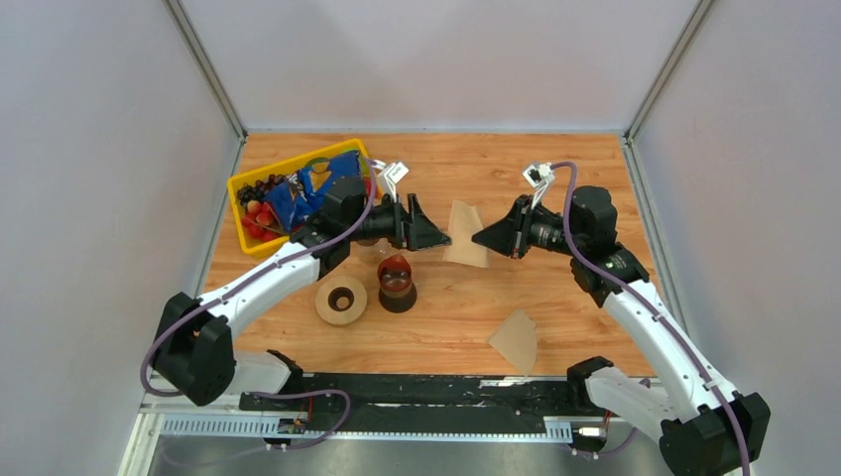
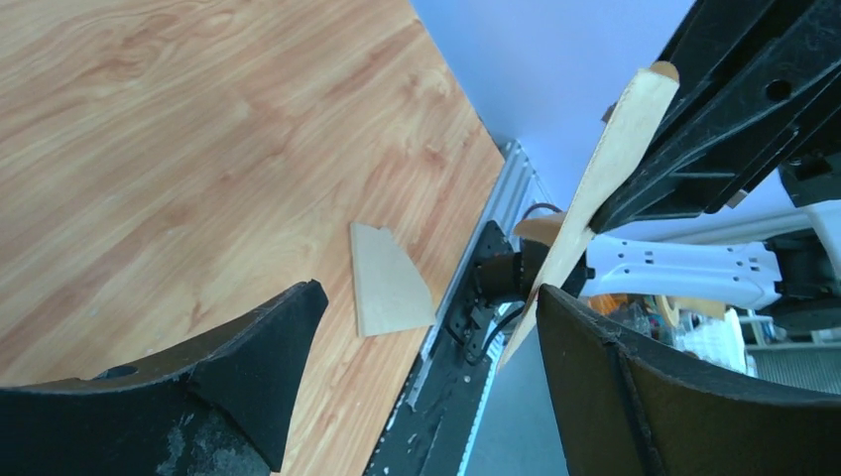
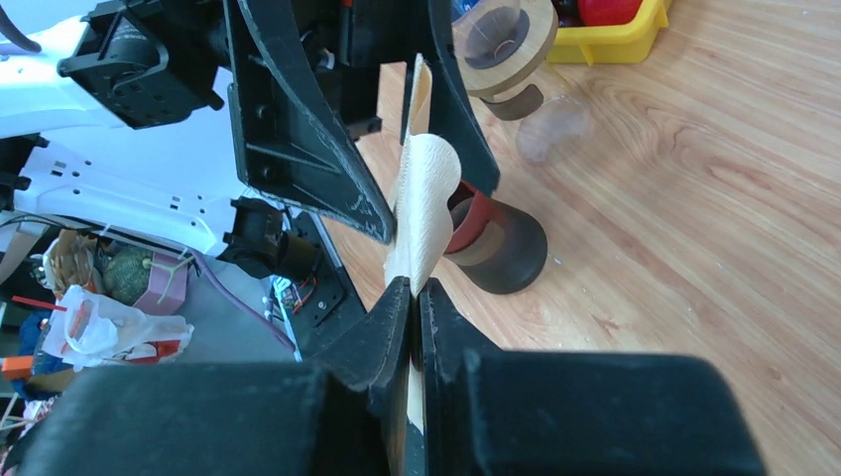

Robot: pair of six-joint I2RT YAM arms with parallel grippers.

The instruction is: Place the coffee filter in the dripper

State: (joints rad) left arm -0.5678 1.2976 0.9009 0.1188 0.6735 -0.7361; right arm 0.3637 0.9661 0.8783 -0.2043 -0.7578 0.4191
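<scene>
Well, caught in mid-air above the middle of the worktop: a thin light-tan paper coffee filter (image 1: 466,233), held roughly flat, well clear of the wood. Clamped firmly in the right gripper (image 3: 412,293), fingers pressed together on the paper's right edge and on nothing else. Met from the other side by the left gripper (image 1: 441,236), spread wide, fingers straddling the filter's free edge without closing on it; touching or only just beside, couldn't tell. Looked like a handover, or a bid to tease the flat cone open.

Not seated yet, by any stretch. Spotted the clear ribbed cone dripper with its small tan wooden collar (image 3: 508,40) out toward the front left, near the yellow plastic bin (image 1: 288,164), in plain view from above. Noted too a second tan paper filter (image 1: 516,340) lying flat by the near edge, and a dark red-brown piece on a black base (image 1: 397,285) close to the middle.

Called next for closing the left fingers on one ply, pulling the mouth open, then carrying it point-down to the dripper. Flimsy paper, though: easily creased or dropped.
</scene>
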